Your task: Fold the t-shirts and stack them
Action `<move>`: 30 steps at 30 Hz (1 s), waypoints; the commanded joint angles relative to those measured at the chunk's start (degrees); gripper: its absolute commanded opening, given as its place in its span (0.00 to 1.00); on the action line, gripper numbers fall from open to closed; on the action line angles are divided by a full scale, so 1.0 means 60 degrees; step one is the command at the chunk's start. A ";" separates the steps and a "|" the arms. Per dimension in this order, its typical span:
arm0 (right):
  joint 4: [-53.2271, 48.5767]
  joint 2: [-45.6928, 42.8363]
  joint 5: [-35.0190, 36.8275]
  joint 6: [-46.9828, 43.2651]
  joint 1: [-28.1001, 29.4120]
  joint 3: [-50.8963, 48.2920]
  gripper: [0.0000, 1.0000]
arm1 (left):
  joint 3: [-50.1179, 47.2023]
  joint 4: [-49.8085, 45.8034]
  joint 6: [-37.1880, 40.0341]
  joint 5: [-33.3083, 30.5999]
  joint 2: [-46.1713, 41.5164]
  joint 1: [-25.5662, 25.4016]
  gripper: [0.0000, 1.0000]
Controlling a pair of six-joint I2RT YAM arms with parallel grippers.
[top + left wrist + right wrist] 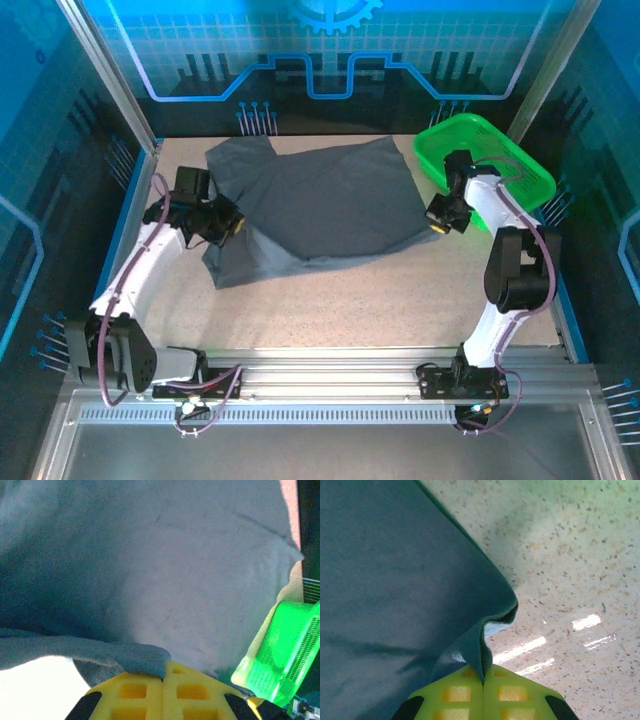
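1. My left gripper (pixel 163 672), yellow waffle-faced fingers: closed, pinching a small fold of cloth at the shirt's left edge.

2. My right gripper (pixel 483 677), same make: closed, pinching a peak of cloth at the shirt's right edge, lifted just off the table.

3. Plain dark slate-grey short-sleeved t-shirt of thin cloth (pixel 320 205): spread mostly flat on the far middle of the table, between my two grippers, rumpled at its near-left corner. I judge it light, limp and without stiffness. It will sag between holds and drag on the surface. It is best taken at hems or corners, both sides at once and kept taut. A shallow pinch on such thin fabric may slip.

4. Speckled beige table (pixel 400 290): bears the shirt.

5. Bright green plastic basket (pixel 470 120): far right, just beside my right gripper.
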 commanded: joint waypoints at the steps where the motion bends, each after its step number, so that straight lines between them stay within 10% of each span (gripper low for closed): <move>1: -0.0662 0.0413 0.0159 0.0202 0.0215 0.0726 0.00 | 0.0649 0.0213 0.0690 0.0361 0.0374 0.0458 0.00; 30: -0.1237 0.3394 0.0155 -0.0293 0.0555 0.4401 0.00 | 0.1933 0.0247 0.1592 0.0476 0.2599 0.1579 0.00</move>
